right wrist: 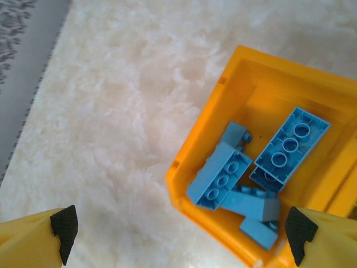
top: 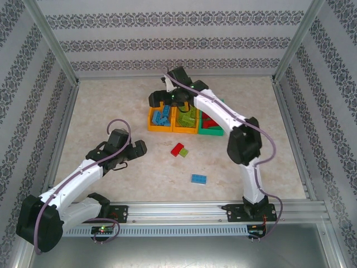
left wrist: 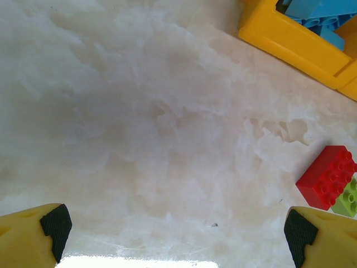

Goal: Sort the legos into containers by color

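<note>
Three containers stand in a row: an orange bin holding several sky blue legos, an orange bin with lime green legos, and a green bin with red legos. My right gripper hovers open over the left orange bin, with nothing between its fingers; blue legos lie below it. Loose on the table are a red lego touching a green lego, and a blue lego. My left gripper is open and empty, left of the red lego and green lego.
Metal frame rails and patterned walls enclose the marbled table. The corner of the blue-filled orange bin sits at the upper right of the left wrist view. Bare tabletop lies left of the bins and between the arms.
</note>
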Controlling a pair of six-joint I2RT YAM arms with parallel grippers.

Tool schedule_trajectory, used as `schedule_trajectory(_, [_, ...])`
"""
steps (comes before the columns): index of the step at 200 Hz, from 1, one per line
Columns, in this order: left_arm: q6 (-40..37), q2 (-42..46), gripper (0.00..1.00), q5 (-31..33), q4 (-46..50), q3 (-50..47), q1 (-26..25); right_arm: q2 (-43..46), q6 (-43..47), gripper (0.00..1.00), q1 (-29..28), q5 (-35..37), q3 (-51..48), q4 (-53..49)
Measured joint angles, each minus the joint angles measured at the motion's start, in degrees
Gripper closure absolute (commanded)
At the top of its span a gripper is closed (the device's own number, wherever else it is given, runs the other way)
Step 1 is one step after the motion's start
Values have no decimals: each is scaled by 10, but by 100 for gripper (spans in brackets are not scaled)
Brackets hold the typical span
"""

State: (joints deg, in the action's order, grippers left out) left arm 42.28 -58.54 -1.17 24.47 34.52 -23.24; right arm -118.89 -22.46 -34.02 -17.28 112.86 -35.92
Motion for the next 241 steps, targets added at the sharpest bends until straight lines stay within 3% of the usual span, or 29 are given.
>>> schedule_trajectory(58, [0, -28, 0, 9, -5, 17, -19, 256, 158, 2, -10, 39, -368, 6])
schedule_trajectory(90, [-6, -30, 0, 19, -7, 17, -19, 349, 256, 2, -59, 90, -518, -57])
schedule_trajectory(136, [-17, -43, 0, 30, -7, 20, -19, 396, 358, 4, -125, 135, -563, -104])
schedule_trajectory(173, [-17, -42, 0, 34, -7, 23, -19, 352, 399, 12, -145, 145, -585, -105])
schedule_trajectory(241, [-14, -37, 0, 45, -7, 23, -19, 296, 416, 17, -171, 144, -605, -92])
